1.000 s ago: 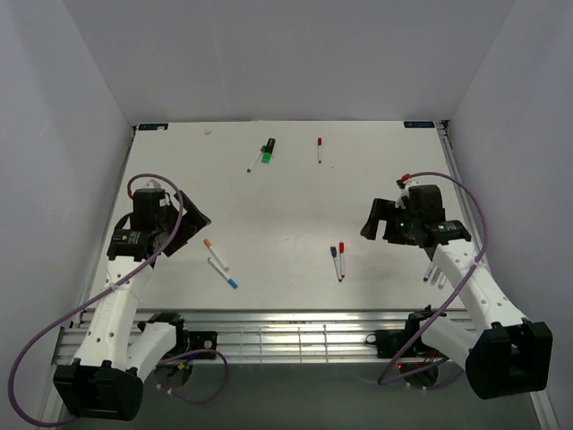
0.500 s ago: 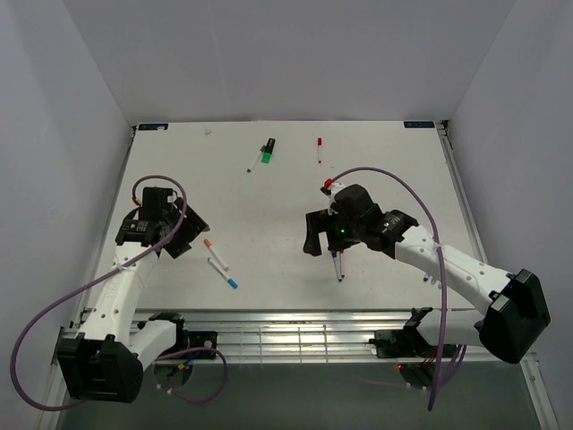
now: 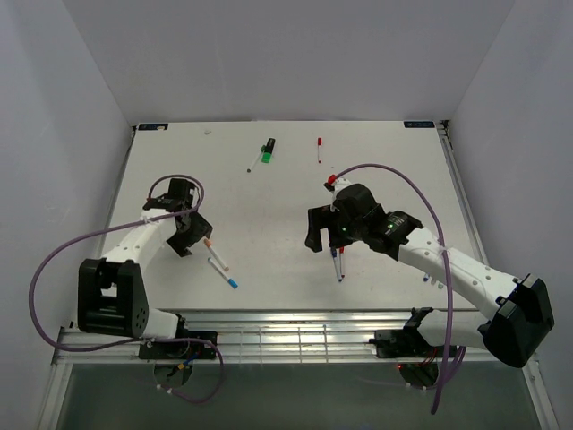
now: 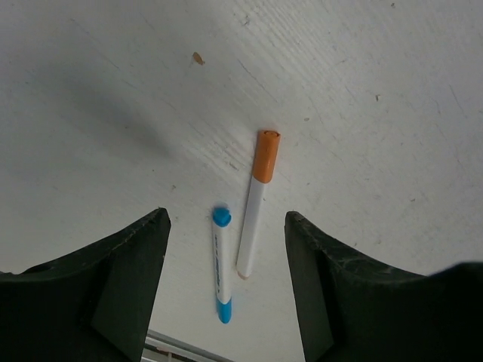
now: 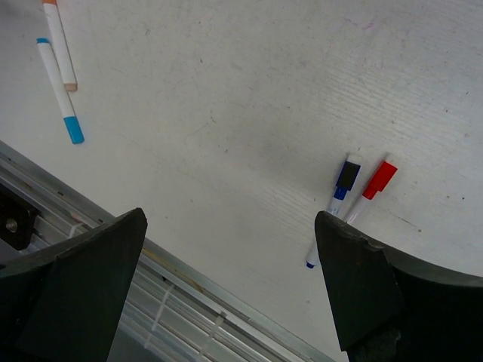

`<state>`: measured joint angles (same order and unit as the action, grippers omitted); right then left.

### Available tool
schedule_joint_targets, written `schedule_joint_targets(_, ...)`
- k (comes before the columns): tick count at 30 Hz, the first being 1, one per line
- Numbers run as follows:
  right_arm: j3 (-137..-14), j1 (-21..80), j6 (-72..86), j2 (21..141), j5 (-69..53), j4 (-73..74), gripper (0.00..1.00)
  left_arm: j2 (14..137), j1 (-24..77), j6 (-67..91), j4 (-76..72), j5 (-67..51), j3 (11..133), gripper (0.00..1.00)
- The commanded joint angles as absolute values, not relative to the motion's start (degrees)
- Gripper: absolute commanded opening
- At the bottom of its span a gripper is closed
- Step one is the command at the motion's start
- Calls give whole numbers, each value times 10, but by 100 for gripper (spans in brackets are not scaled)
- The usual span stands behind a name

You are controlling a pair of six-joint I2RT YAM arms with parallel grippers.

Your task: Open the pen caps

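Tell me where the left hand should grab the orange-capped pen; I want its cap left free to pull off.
Grip the orange-capped pen on its white barrel just below the orange cap, coming straight down with a finger on each long side. It lies flat, and the blue pen crowds only its lower half, so that stretch probably has most room.

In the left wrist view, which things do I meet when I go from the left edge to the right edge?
dark gripper finger → blue-capped pen → orange-capped pen → other dark gripper finger
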<state>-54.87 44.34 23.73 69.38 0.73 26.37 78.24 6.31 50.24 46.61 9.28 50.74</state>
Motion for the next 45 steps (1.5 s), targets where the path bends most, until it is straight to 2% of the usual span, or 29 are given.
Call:
schedule_joint_targets(1,-564,446,223,685,29,248,98,825,76,505,441,134,547,73)
schedule_joint_targets(11,-558,446,200,688,48,237,97,916,90,502,432,164,590,72)
schedule_joint_targets(32,-518,445,200,645,84,232,95,954,135,559,451,222,570,65)
schedule_joint_targets(37,-514,445,200,639,83,234,95,955,136,568,444,229,561,55)
schedule_joint_targets(43,-507,445,201,631,91,233,94,965,136,580,428,229,550,50)
schedule_joint_targets(45,-506,445,200,632,94,234,94,968,136,577,419,223,548,44)
